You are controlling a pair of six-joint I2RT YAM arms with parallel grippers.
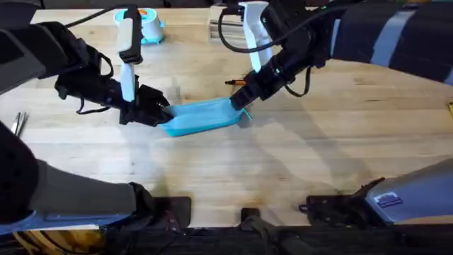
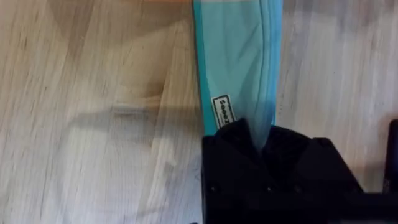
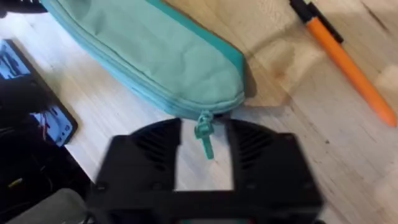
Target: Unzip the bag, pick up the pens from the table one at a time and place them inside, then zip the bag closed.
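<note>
The light blue bag (image 1: 202, 117) lies zipped on the table (image 1: 297, 163), near its middle. My left gripper (image 1: 161, 113) is shut on the bag's left end; in the left wrist view its black fingers (image 2: 230, 143) clamp the bag (image 2: 239, 62) just past a small white label. My right gripper (image 1: 242, 105) is at the bag's right end, open, with the teal pull tab (image 3: 204, 134) hanging between its fingers (image 3: 152, 146), untouched. The bag (image 3: 155, 56) stretches away from it. One orange pen (image 3: 345, 59) with a black end lies on the wood just behind the bag's right end (image 1: 233, 83).
A teal toy toaster (image 1: 145, 25) with an orange top stands at the back left. A pale object (image 1: 221, 28) sits at the back middle. Thin metal-looking items (image 1: 18, 122) lie at the left edge. Bare wood stretches in front of the bag.
</note>
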